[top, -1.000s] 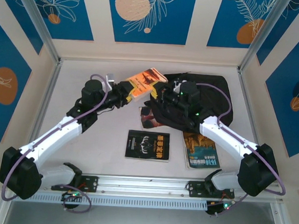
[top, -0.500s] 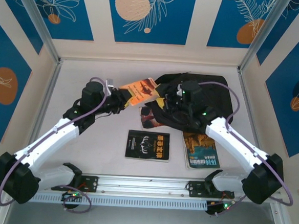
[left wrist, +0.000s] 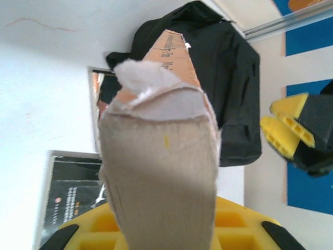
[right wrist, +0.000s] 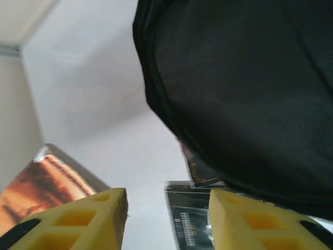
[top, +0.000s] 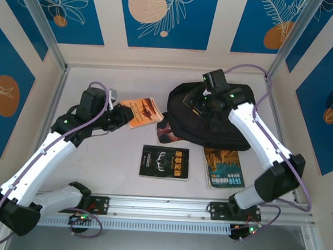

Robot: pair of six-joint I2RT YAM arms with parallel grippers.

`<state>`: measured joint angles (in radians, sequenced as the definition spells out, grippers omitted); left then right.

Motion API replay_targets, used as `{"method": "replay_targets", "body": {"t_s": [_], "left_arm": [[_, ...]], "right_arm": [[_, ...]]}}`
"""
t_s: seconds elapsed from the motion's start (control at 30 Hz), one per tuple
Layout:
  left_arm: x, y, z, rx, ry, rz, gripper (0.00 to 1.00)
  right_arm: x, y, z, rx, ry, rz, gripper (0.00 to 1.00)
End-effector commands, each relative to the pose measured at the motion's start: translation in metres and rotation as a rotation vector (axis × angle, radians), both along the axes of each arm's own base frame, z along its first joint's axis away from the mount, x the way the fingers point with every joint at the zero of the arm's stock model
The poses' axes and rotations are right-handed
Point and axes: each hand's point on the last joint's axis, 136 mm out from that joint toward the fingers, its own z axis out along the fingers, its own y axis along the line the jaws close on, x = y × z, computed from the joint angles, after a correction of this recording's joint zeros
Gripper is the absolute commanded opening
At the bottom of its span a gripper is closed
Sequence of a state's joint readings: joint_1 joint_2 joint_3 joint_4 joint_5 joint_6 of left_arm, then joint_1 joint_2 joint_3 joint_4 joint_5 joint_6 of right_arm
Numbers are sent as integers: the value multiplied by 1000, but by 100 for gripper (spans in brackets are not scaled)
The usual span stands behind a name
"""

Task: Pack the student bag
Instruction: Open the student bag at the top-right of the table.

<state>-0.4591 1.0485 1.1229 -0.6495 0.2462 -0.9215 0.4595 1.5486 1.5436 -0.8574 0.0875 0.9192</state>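
Observation:
The student bag, a big soft black backpack, lies at the back right of the table. My left gripper is shut on an orange-covered book and holds it in the air just left of the bag. In the left wrist view the book's pale page edge points toward the bag. My right gripper hovers over the bag's upper left part. It is open, and nothing lies between its yellow fingers. The black fabric lies just beyond them.
A black book lies at the table's middle front, and a blue-and-yellow book lies right of it, below the bag. Another book sticks out from under the bag's left edge. Walls close in the table on three sides.
My left arm has drawn back to the left with the orange book, away from the bag. My right gripper has opened and moved from the bag's left edge to the right.

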Motion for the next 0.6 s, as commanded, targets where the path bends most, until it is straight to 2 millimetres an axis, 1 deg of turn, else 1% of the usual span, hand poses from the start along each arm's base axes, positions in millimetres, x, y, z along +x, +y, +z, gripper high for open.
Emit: {"method": "replay_targets", "body": {"t_s": [0.0,0.13,0.17,0.2,0.27,0.33,0.4,0.5,0.57], "left_arm": [[-3,11,9,68,-44,-17,0],[-6,17,11,78,-44,-18,0],[-7,19,11,82,-42,-17,0],[-8,22,11,86,-42,-15,0],[-10,26,12,91,-41,-12,0],[-11,28,12,93,-41,-14,0],[-12,29,11,97,-41,-15,0],[-13,29,9,95,-36,-15,0],[-12,28,7,92,-30,-19,0]], "right_arm": [[0,0,-26,-188,59,142,41],[21,18,-42,-305,77,218,42],[26,19,-45,-343,73,224,42],[32,15,-46,-386,68,215,42],[42,5,-47,-454,64,184,44],[51,-7,-46,-491,51,164,50],[59,-25,-44,-544,40,128,55],[69,-60,-39,-661,26,56,61],[76,-78,-41,-730,24,39,64]]}}
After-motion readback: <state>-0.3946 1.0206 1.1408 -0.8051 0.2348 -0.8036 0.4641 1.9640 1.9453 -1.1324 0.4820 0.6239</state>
